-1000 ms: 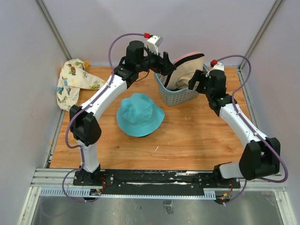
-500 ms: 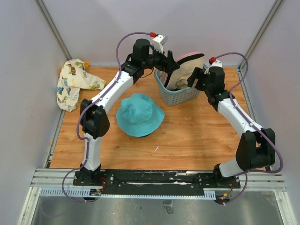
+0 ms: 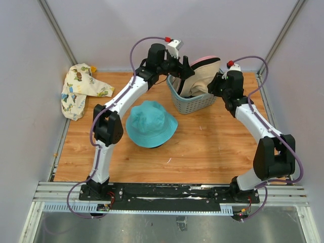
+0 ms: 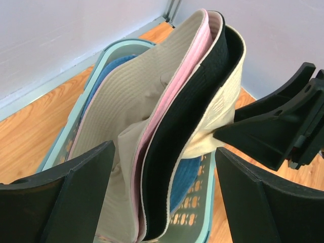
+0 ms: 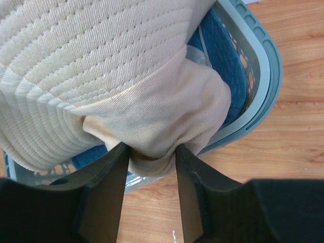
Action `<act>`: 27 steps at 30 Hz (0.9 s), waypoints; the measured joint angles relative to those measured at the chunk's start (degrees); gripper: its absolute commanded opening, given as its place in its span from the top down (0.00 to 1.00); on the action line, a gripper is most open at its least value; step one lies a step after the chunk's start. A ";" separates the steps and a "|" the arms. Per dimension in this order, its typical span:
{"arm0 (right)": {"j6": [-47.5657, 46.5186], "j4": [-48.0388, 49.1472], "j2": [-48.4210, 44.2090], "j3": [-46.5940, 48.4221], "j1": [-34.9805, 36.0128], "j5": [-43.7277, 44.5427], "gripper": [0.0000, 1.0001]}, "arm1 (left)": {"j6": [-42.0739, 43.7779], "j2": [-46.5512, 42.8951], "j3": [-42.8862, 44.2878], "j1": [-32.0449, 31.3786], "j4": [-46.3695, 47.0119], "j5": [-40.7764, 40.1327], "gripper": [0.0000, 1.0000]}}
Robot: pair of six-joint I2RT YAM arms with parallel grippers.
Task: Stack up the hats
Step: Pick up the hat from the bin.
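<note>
A teal hat (image 3: pixel 151 124) lies crown up on the wooden table. In the grey-green basket (image 3: pixel 190 105) several hats stand on edge: a cream hat (image 4: pixel 126 96), a pink one (image 4: pixel 167 101), a black one (image 4: pixel 197 101), an outer cream hat (image 5: pixel 111 61) and a blue one (image 5: pixel 223 55) low in the basket. My left gripper (image 4: pixel 164 152) hangs open above the basket, one finger on either side of the upright brims. My right gripper (image 5: pixel 151 152) pinches a bunched fold of the outer cream hat's crown at the basket's right side.
A cartoon-print cloth hat (image 3: pixel 81 88) lies at the table's back left edge. The basket stands at the back, right of centre, near the rear wall. Both arms arch over the table toward it. Bare wood (image 3: pixel 202 147) lies in front of the basket.
The right gripper has moved in to the basket and closed from wide open onto the cream hat's crown. The left arm has reached farther right over the basket, still open.
</note>
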 measured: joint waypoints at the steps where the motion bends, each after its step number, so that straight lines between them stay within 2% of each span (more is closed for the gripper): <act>1: 0.02 0.11 0.04 0.02 0.00 -0.11 0.67 | 0.00 0.17 0.00 0.00 0.00 -0.13 0.15; 7: -0.83 0.28 0.04 0.02 0.00 -0.28 0.84 | -0.02 0.90 0.00 0.00 0.04 -1.29 0.15; 10: -1.38 0.28 0.00 0.02 0.00 -0.28 0.89 | -0.20 0.92 0.00 0.00 0.28 -1.84 0.15; 17: -2.56 -0.20 -1.27 0.02 0.00 -0.26 0.94 | -1.31 0.92 -1.20 0.11 3.61 -2.97 0.16; 27: -3.89 -3.10 -5.38 2.03 0.00 -0.35 0.97 | -2.62 0.92 -1.33 0.44 4.72 -3.45 0.18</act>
